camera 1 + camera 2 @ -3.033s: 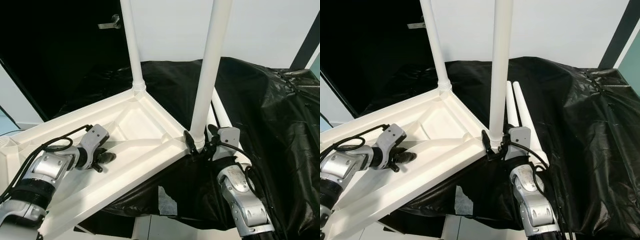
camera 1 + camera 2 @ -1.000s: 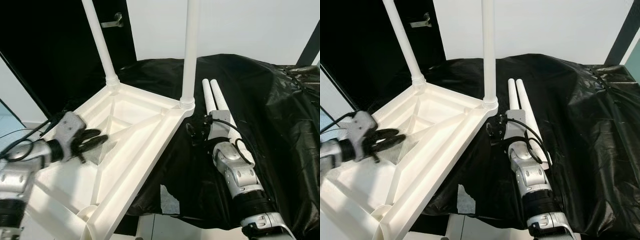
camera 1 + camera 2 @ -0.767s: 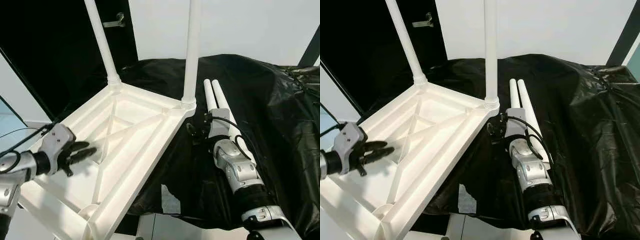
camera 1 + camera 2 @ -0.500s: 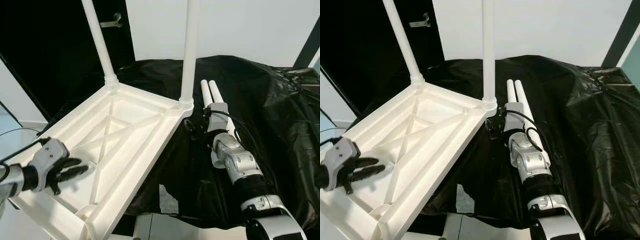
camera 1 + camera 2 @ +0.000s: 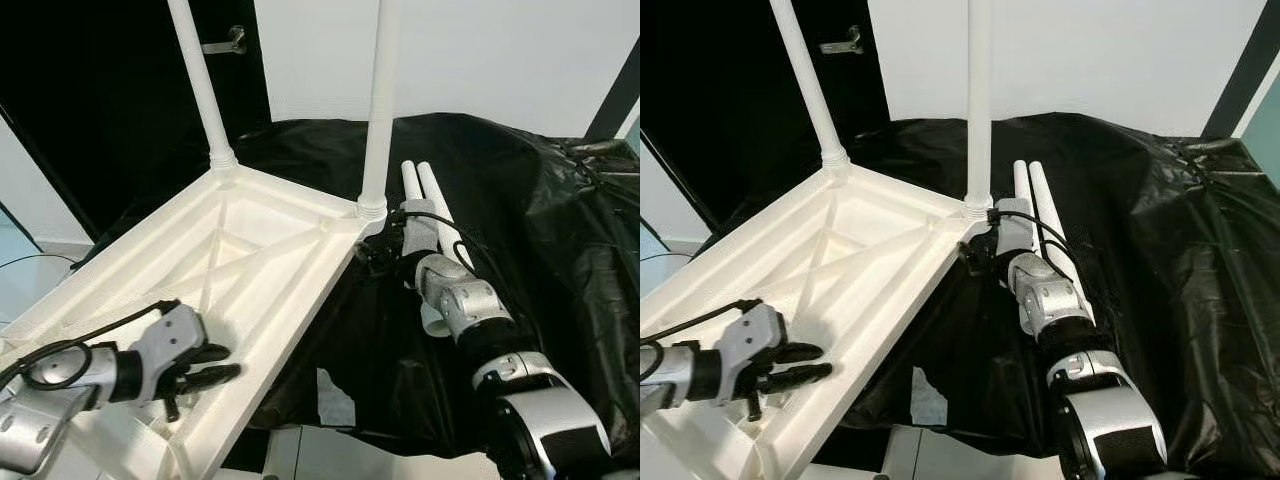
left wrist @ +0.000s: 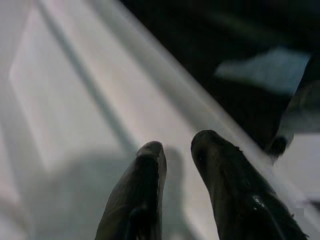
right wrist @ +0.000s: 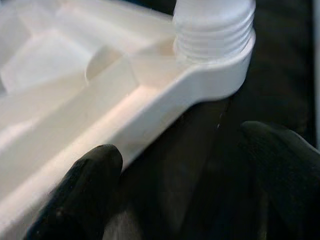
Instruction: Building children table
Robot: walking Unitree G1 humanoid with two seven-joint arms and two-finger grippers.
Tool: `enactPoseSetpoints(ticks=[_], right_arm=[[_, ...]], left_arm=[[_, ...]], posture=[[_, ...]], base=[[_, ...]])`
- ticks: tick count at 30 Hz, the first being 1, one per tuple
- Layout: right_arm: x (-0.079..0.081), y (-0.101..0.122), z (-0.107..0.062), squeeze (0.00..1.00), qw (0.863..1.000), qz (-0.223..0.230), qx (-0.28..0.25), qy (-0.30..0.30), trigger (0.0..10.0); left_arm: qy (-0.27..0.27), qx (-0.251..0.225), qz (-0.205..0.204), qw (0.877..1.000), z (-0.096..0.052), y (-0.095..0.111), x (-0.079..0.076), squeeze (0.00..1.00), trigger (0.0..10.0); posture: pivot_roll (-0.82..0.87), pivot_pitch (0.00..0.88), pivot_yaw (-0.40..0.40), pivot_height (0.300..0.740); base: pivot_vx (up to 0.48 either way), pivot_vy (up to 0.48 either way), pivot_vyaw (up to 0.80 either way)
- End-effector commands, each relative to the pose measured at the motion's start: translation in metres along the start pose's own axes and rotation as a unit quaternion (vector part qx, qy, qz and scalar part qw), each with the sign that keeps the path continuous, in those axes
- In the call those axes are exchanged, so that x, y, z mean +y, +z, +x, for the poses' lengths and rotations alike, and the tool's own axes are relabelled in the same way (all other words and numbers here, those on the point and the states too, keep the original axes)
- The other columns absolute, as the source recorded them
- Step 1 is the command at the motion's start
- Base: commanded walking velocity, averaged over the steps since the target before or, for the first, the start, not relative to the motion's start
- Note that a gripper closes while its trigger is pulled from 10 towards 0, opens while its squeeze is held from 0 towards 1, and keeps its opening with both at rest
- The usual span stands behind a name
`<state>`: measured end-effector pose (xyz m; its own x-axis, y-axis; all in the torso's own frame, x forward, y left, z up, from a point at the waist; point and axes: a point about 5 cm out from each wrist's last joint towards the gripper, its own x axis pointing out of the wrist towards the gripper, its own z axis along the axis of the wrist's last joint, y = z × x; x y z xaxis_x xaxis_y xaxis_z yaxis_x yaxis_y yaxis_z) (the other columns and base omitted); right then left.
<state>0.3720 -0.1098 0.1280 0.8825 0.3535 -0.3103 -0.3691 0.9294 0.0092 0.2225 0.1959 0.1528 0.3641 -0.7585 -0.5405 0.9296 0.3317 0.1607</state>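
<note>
Two legs already stand screwed into the upturned white tabletop point(image 5: 250, 270), one at its far corner point(image 5: 200, 85) in the upper left of the left eye view, the other point(image 5: 380, 100) at the corner near frame centre. You can read the panel's pose as deliberate: underside up, so the ribbed frame and leg sockets face you, resting partly on the desk under a black cover point(image 5: 540, 220) and overhanging toward the lower left. Two spare legs point(image 5: 432, 200) lie side by side on the cover right of centre, within reach for the empty corners. Your left gripper point(image 5: 210, 365) sits low left over the tabletop's near rim, fingers a little apart and holding nothing, probably there to steady or shift the panel.

In the right eye view, your right gripper point(image 5: 975, 255) is at frame centre, just beside the corner that carries the nearer leg. A door handle point(image 5: 837, 44) shows in the dark upper left.

The left wrist view has its two fingers point(image 6: 145, 190) close together but not touching, above the pale rim.

The right wrist view shows that gripper spread wide, empty, fingers point(image 7: 85, 185) below the threaded collar point(image 7: 212, 25) of the seated leg, likely placed to grip or check the joint.

You'll find no brand, label or writing readable anywhere.
</note>
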Motion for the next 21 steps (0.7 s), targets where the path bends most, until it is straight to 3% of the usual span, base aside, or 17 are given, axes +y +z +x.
enactPoseSetpoints(ticks=[1, 11, 15, 17, 18, 19, 20, 21], right_arm=[[0.002, -0.005, 0.003, 0.0, 1.0, -0.01, 0.018, 0.017, 10.0], [0.002, -0.009, 0.006, 0.0, 0.999, -0.013, 0.022, 0.023, 10.0], [0.001, -0.008, 0.006, 0.0, 0.999, -0.017, 0.02, 0.02, 10.0], [0.0, -0.007, 0.006, 0.0, 1.0, -0.014, 0.016, 0.019, 10.0], [0.0, -0.007, 0.006, 0.0, 1.0, -0.014, 0.016, 0.019, 10.0], [0.0, -0.006, 0.006, 0.0, 1.0, -0.014, 0.014, 0.02, 10.0], [0.0, -0.009, 0.005, 0.0, 1.0, -0.013, 0.018, 0.022, 10.0], [0.0, -0.009, 0.005, 0.0, 1.0, -0.013, 0.018, 0.022, 10.0]], left_arm=[[-0.005, -0.012, 0.003, 1.0, 0.006, 0.009, -0.005, 0.0, 10.0], [-0.004, -0.045, 0.013, 0.999, 0.022, 0.028, -0.009, 0.0, 10.0], [0.025, -0.052, 0.016, 0.998, 0.025, 0.03, -0.001, 0.0, 10.0], [0.074, -0.035, 0.027, 0.996, 0.007, 0.027, 0.019, 0.0, 10.0], [0.074, -0.035, 0.027, 0.996, 0.007, 0.027, 0.019, 0.0, 10.0], [0.092, -0.022, 0.025, 0.995, -0.003, 0.024, 0.028, 0.0, 10.0], [0.132, 0.018, 0.022, 0.991, -0.028, 0.011, 0.044, 0.0, 10.0], [0.132, 0.018, 0.022, 0.991, -0.028, 0.011, 0.044, 0.0, 10.0]], posture=[[0.12, 0.0, 0.013, 0.74], [0.12, 0.0, 0.018, 0.74], [0.12, 0.0, 0.019, 0.74], [0.12, 0.0, 0.024, 0.74], [0.12, 0.0, 0.024, 0.74], [0.12, 0.0, 0.024, 0.74], [0.12, 0.0, 0.028, 0.74], [0.12, 0.0, 0.028, 0.74]], base=[[0.0, 0.0, 0.0], [0.0, 0.0, 0.0], [0.0, 0.0, 0.0], [0.0, 0.0, 0.0], [0.0, 0.0, 0.0], [0.0, 0.0, 0.0], [0.0, 0.0, 0.0], [0.0, 0.0, 0.0]])
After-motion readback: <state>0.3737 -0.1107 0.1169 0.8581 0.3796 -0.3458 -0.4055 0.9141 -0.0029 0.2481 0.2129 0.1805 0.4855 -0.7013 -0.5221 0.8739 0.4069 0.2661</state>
